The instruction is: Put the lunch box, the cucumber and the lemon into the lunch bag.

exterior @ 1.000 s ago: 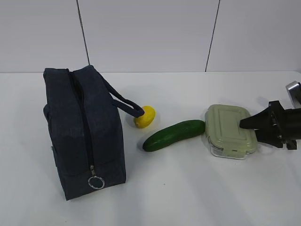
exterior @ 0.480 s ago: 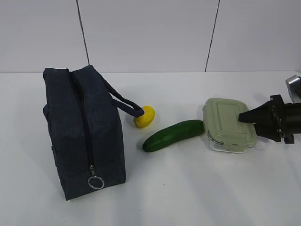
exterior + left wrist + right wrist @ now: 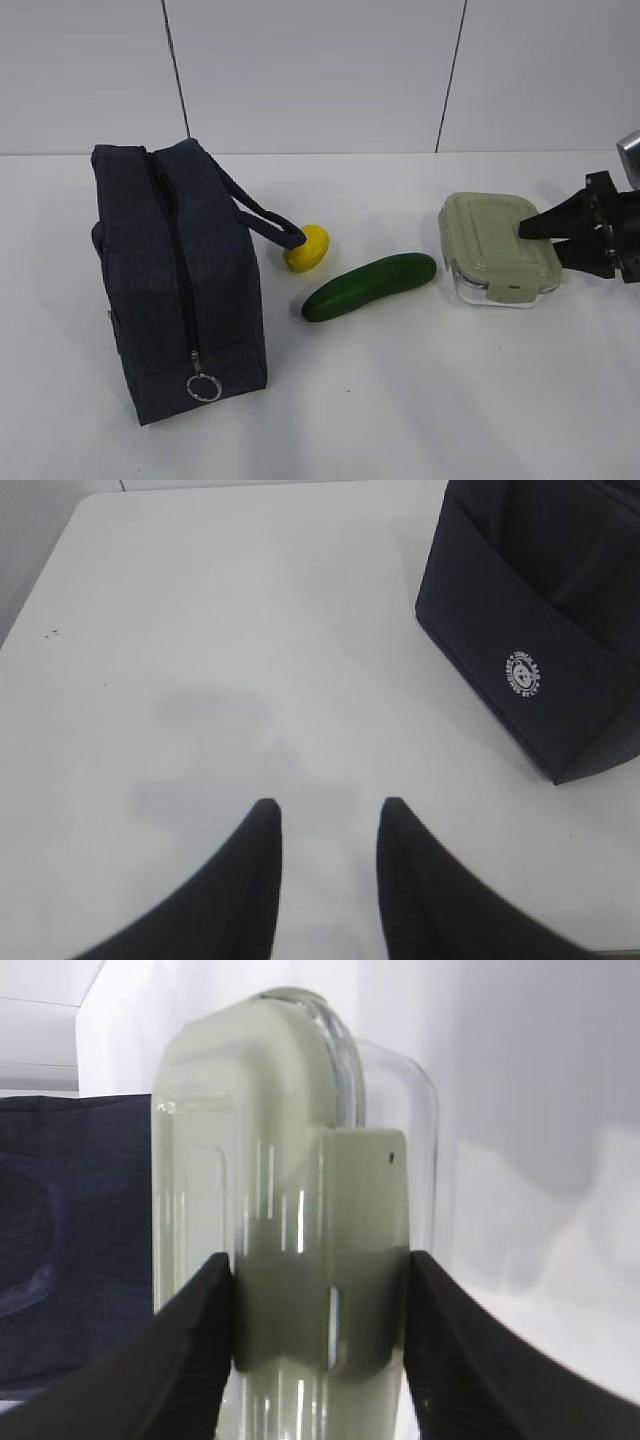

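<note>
The lunch box (image 3: pixel 490 245), clear glass with a pale green lid, is at the right, with my right gripper (image 3: pixel 545 240) shut on its right end. In the right wrist view both fingers press the lunch box (image 3: pixel 270 1140) on either side of the lid clip, at my right gripper (image 3: pixel 318 1280). The dark green cucumber (image 3: pixel 368 286) lies left of the box, apart from it. The yellow lemon (image 3: pixel 307 248) rests behind the cucumber, against the handle of the navy lunch bag (image 3: pixel 180 280). The bag stands upright with its zipper ring (image 3: pixel 204 386) at the front. My left gripper (image 3: pixel 330 810) is open over bare table, near the lunch bag (image 3: pixel 540 630).
The white table (image 3: pixel 400 400) spreads in front of the objects. A grey panelled wall (image 3: pixel 320 70) rises behind it. The table's far left edge (image 3: pixel 60 540) shows in the left wrist view.
My right gripper has drawn the lunch box up and slightly right, away from the cucumber's tip. Bag, lemon and cucumber have stayed in place.
</note>
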You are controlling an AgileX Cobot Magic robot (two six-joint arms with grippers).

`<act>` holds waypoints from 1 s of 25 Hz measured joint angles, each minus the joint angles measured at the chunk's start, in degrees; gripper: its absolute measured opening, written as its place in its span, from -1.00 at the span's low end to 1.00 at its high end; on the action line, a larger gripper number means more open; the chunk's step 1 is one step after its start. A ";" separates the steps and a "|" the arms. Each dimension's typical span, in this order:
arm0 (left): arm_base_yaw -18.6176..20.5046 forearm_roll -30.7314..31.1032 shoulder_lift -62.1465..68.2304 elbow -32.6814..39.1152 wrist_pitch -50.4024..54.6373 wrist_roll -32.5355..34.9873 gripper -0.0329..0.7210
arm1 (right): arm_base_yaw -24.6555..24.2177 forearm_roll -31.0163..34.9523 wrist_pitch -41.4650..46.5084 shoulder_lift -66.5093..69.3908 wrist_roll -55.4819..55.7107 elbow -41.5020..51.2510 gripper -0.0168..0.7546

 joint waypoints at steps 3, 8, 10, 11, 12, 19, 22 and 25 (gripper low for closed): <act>0.00 0.00 0.00 0.00 0.00 0.00 -0.29 | 0.00 -1.14 0.35 -2.75 1.94 0.00 0.05; 0.00 0.00 0.00 0.00 0.00 0.00 -0.29 | 0.00 -5.25 0.81 -8.42 6.49 0.00 0.05; 0.00 0.00 0.00 0.00 0.00 0.00 -0.29 | 0.00 -6.61 1.16 -10.86 7.95 0.00 0.05; 0.00 0.00 0.00 0.00 0.00 0.00 -0.29 | 0.00 -7.00 1.43 -12.11 8.63 0.00 0.05; 0.00 0.00 0.00 0.00 0.00 0.00 -0.29 | 0.00 -6.99 1.71 -13.25 9.43 0.00 0.05; 0.00 -0.10 0.00 0.00 0.00 0.00 -0.29 | 0.00 -9.04 2.50 -18.68 12.97 0.00 0.05; 0.00 -1.11 0.00 0.00 0.00 0.00 -0.29 | 0.00 -9.54 2.78 -19.98 14.10 0.00 0.05; 0.00 -5.55 0.16 0.00 -0.52 0.00 -0.23 | 0.00 -9.90 2.93 -21.31 14.92 0.00 0.05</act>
